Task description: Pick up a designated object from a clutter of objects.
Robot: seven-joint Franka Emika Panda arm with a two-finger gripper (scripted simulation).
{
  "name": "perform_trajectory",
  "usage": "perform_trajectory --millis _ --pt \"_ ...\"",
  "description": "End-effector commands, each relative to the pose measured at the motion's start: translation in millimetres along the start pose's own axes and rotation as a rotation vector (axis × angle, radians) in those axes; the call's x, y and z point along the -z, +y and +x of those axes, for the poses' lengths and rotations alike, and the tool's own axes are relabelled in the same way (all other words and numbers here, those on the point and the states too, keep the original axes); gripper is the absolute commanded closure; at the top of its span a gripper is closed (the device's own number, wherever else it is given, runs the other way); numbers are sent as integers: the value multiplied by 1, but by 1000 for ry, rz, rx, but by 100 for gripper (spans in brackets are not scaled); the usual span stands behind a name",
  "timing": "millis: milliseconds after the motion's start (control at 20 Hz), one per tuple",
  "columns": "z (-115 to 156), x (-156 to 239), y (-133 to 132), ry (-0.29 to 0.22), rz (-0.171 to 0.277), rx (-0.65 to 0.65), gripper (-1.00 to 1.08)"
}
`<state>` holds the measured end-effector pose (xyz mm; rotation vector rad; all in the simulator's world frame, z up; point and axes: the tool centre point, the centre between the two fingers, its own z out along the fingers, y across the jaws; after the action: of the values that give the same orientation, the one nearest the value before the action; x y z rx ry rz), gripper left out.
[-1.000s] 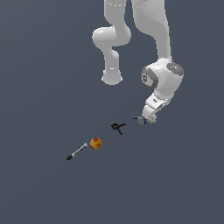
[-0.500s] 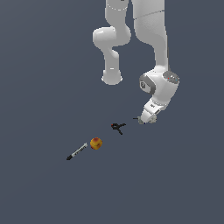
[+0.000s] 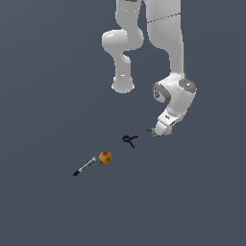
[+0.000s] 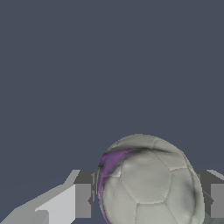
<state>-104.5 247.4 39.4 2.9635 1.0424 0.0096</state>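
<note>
In the wrist view, the designated object (image 4: 148,183), a white ball with panel seams and a purple mark, sits between my gripper's (image 4: 148,202) two grey fingers (image 4: 83,200). A thin gap shows only on its left side, so the gripper is open around it. In the exterior view my gripper (image 3: 158,130) is down at the floor, at the right end of the clutter, and the white ball is hidden behind it. The rest of the clutter trails off toward the exterior view's left: a black-and-red clamp (image 3: 129,139), an orange-red ball (image 3: 105,157) and a black-tipped grey pen-like stick (image 3: 84,166).
A tiny dark sliver (image 3: 149,129) lies just beside my fingers on the clamp's side. The arm's white base (image 3: 123,86) stands behind the clutter. The floor is plain dark grey.
My gripper has come down slightly, ending low at the floor. The clamp, the orange ball and the stick have not moved.
</note>
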Motion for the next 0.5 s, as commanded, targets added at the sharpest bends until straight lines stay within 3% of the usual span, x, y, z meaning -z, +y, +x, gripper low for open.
perform_trajectory --millis 0,450 --pt "-2 -3 -1 -6 2 1 108" --pt "2 9 3 0 0 0 108"
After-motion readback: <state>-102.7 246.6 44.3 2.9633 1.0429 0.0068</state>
